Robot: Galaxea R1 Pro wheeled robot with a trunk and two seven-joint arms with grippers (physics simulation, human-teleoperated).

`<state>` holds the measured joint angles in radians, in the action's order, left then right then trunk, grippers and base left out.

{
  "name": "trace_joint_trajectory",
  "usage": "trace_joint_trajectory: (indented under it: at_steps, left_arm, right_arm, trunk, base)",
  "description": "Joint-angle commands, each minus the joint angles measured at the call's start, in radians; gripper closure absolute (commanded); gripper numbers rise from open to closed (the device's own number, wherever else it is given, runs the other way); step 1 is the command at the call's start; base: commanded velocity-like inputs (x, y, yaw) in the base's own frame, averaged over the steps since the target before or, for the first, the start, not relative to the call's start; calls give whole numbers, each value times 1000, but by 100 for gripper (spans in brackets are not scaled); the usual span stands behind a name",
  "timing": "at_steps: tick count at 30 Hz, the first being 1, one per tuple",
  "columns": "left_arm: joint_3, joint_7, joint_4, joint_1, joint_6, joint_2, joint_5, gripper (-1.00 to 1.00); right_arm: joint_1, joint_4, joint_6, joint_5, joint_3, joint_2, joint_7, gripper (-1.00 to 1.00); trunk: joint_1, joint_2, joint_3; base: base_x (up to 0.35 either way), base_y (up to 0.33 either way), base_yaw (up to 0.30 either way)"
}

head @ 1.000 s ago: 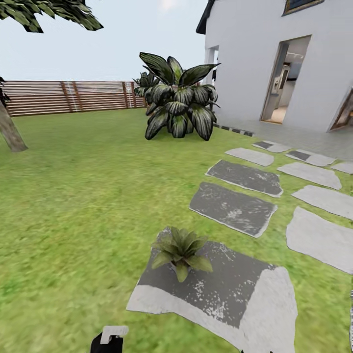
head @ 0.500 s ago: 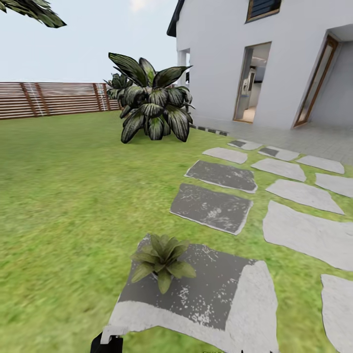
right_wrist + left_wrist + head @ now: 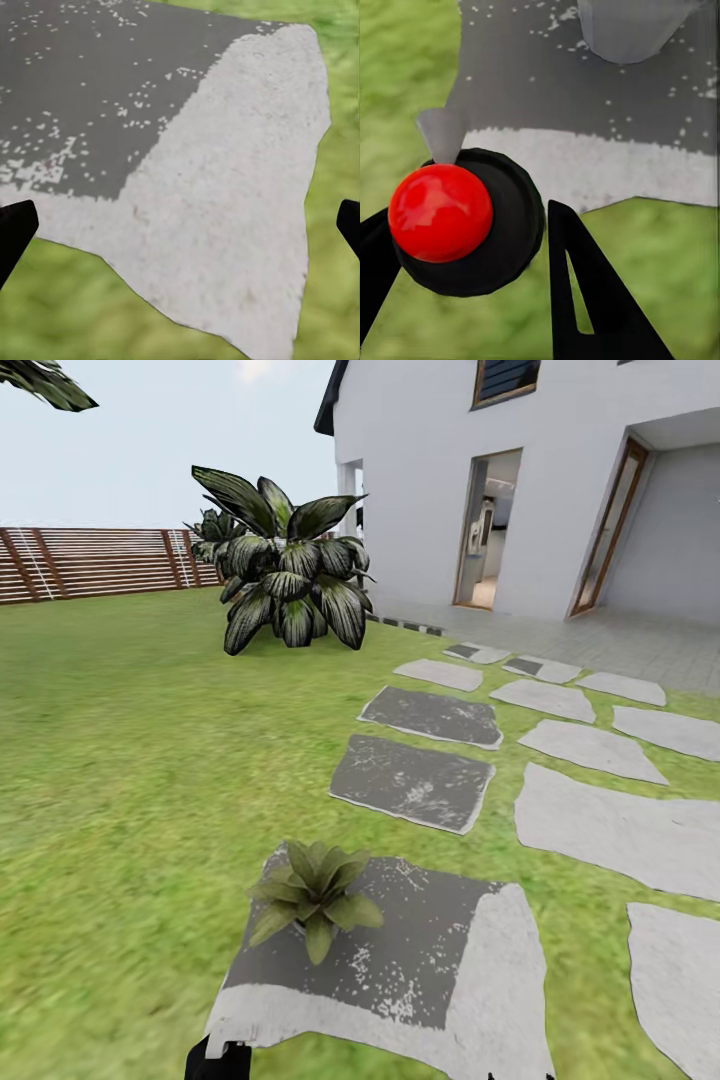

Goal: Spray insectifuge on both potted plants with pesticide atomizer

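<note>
Pesticide atomizer [image 3: 465, 221] sits between left gripper [image 3: 472, 285] fingers, black body, red cap toward camera; fingers flank it close, look clamped on it. In head view atomizer at frame's bottom edge, left of centre. Potted plant [image 3: 312, 894] dead ahead, standing on grey stepping stone [image 3: 430, 980], just beyond held sprayer. Left arm nearer plant. Right gripper [image 3: 180, 225] spread wide, holding nothing, above stone's pale corner. Judgement: nozzle must aim forward at rosette.
</note>
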<state>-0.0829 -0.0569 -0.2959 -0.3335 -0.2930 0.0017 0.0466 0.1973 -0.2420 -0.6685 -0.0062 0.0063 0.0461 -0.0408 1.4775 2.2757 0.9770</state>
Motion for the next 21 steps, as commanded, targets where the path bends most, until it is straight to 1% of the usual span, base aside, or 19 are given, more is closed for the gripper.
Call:
trace_joint_trajectory:
  at_steps: [1, 3, 4, 6, 7, 8, 9, 10, 12, 13, 14, 15, 18, 19, 21]
  left_arm:
    - [-12, -4, -2, -2, -3, 2, 4, 100]
    - [-17, 0, -5, -7, 0, 9, -6, 100]
    - [-18, 2, -5, -8, 1, 11, -18, 100]
    - [-19, 19, -6, -13, 2, 17, -58, 100]
    - [-19, 52, -6, -15, 3, 26, -98, 100]
    - [-18, 67, -6, -15, 4, 30, -112, 100]
    - [-17, 104, -6, -17, 5, 37, -139, 100]
    - [-15, 170, -6, -18, 9, 47, -174, 100]
    - [-14, 259, -8, -20, 12, 60, -208, 100]
    - [-13, 299, -11, -25, 14, 65, -218, 100]
    - [-13, 317, -13, -29, 15, 67, -223, 100]
    - [-15, 365, -16, -48, 19, 77, -234, 100]
    - [-16, 450, -19, -82, 53, 98, -248, 100]
    - [-15, 481, -21, -91, 73, 105, -252, 100]
    - [-16, 548, -23, -109, 117, 120, -259, 100]
  right_arm:
    - [1, -4, -2, 1, 1, 0, -1, -100]
    - [4, -31, 0, 2, 2, 0, 1, -100]
    - [8, -50, 1, 3, 2, 0, 2, -100]
    - [19, -97, 13, 11, 3, 0, 2, -100]
    - [26, -137, 45, 35, 4, 0, 2, -100]
    - [28, -151, 59, 48, 5, 0, 2, -100]
    - [33, -183, 90, 78, 5, 1, 3, -100]
    - [38, -234, 141, 133, 6, 1, 6, -100]
    - [41, -291, 200, 213, 7, 1, 34, -100]
    - [42, -313, 223, 245, 7, 0, 68, -100]
    - [42, -322, 233, 258, 7, -1, 89, -100]
    - [43, -347, 254, 283, 7, -2, 166, -100]
    - [44, -386, 276, 306, 4, 1, 325, -100]
    - [45, -398, 279, 309, 4, 3, 362, -100]
    - [46, -414, 284, 314, 3, 5, 414, -100]
  trunk:
    - [0, 0, 1]
    - [0, 0, 1]
    - [0, 0, 1]
    - [0, 0, 1]
    - [0, 0, 1]
    - [0, 0, 1]
    - [0, 0, 1]
    - [0, 0, 1]
    - [0, 0, 1]
    - [0, 0, 1]
    - [0, 0, 1]
    - [0, 0, 1]
    - [0, 0, 1]
    - [0, 0, 1]
    - [0, 0, 1]
  base:
    - [6, 0, -2]
    - [2, 0, -1]
    - [1, 0, 0]
    - [0, 0, 0]
    - [0, 0, 0]
    - [0, 0, 0]
    - [0, 0, 0]
    - [0, 0, 0]
    - [0, 0, 0]
    - [0, 0, 0]
    - [0, 0, 0]
    - [0, 0, 0]
    - [0, 0, 0]
    - [0, 0, 0]
    - [0, 0, 0]
